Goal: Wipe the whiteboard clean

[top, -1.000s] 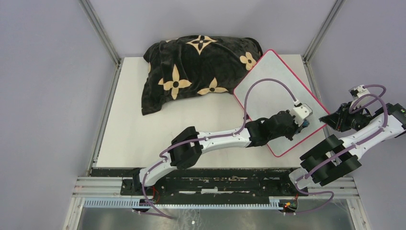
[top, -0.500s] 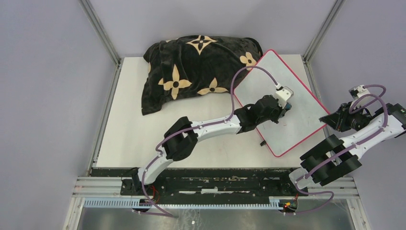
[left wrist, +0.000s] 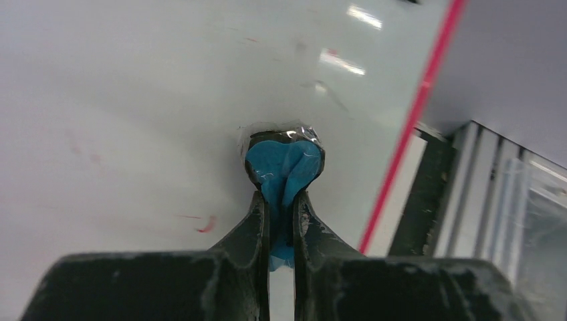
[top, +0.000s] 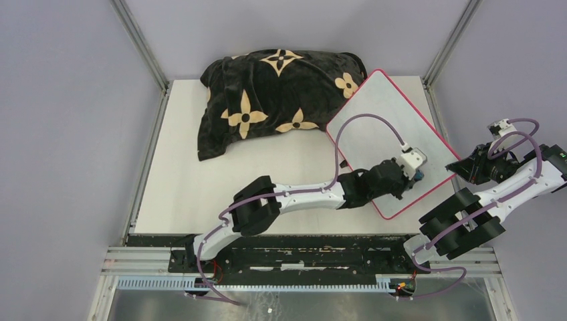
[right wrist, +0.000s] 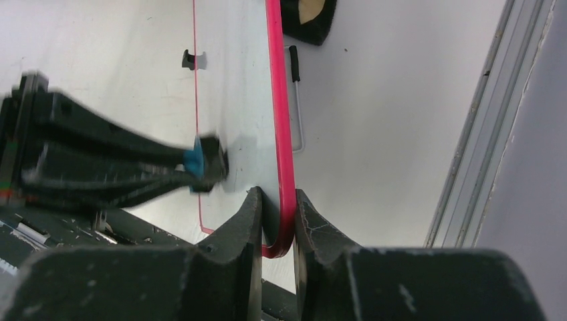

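1. Pinching a small blue eraser (left wrist: 284,164), left gripper (left wrist: 281,200) jaws pressed tight, pad against the whiteboard (left wrist: 134,100)
2. Clamped on the whiteboard's red rim (right wrist: 286,147) near its corner: right gripper (right wrist: 277,200)
3. Faint red smudge (left wrist: 207,224) beside eraser
4. Whiteboard sits diagonal at table (top: 180,167) right side, far corner by black flower pillow (top: 267,93)

Left gripper (left wrist: 281,200) clamped (right gripper (right wrist: 277,200) too)
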